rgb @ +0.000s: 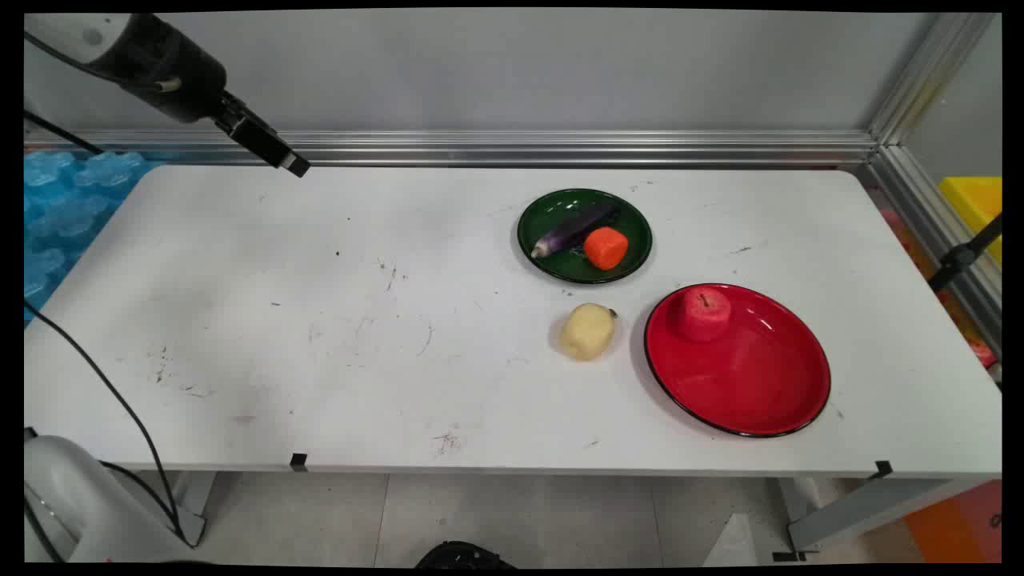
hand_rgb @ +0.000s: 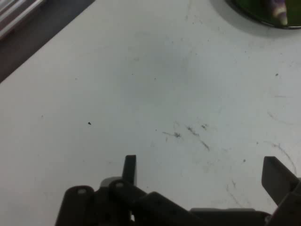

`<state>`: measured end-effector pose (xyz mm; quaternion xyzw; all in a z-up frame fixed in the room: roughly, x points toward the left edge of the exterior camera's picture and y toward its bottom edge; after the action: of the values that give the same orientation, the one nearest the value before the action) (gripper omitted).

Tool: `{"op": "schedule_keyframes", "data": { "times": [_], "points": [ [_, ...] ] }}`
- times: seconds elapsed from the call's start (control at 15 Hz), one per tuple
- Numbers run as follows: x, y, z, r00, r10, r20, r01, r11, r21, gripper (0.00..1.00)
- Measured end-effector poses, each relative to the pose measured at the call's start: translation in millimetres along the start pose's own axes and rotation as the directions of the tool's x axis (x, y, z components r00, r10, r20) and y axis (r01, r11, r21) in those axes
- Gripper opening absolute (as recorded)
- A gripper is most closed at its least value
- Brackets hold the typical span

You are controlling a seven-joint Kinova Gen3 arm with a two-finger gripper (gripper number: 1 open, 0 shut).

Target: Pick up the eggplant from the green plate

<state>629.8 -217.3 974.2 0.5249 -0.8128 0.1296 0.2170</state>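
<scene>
My gripper [rgb: 282, 158] hangs high over the table's far left corner, open and holding nothing. In the hand view its fingers [hand_rgb: 129, 168] stand wide apart above bare, scuffed tabletop. The nearest things lie well to its right. A green plate [rgb: 534, 214] carries a purple eggplant [rgb: 572, 228] and an orange carrot piece [rgb: 606, 247]. The plate's rim [hand_rgb: 251, 10] and the eggplant's tip [hand_rgb: 281, 10] show at the hand view's top right. A pale pear [rgb: 586, 331] lies on the table in front of that plate. Beside the pear, a red plate [rgb: 756, 384] holds a red apple [rgb: 704, 314].
An aluminium rail [rgb: 560, 148] runs along the table's back edge and down the right side. Blue bubble wrap [rgb: 64, 200] lies off the left edge. A yellow bin [rgb: 976, 204] stands beyond the right rail. Black cables [rgb: 120, 400] hang at the left.
</scene>
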Motion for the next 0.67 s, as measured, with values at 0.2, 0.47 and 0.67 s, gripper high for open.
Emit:
{"op": "schedule_keyframes", "data": {
  "times": [0.2, 0.47, 0.67],
  "points": [
    [7.7, 6.5, 5.1, 1.0, 0.009, -0.012, -0.009, 1.0, -0.015, 1.0],
    [37.6, 27.1, 23.7, 0.995, 0.096, -0.034, -0.097, 0.994, -0.048, 1.0],
    [66.9, 45.4, 47.8, 0.986, 0.163, -0.043, -0.165, 0.984, -0.06, 1.0]
  ]
}}
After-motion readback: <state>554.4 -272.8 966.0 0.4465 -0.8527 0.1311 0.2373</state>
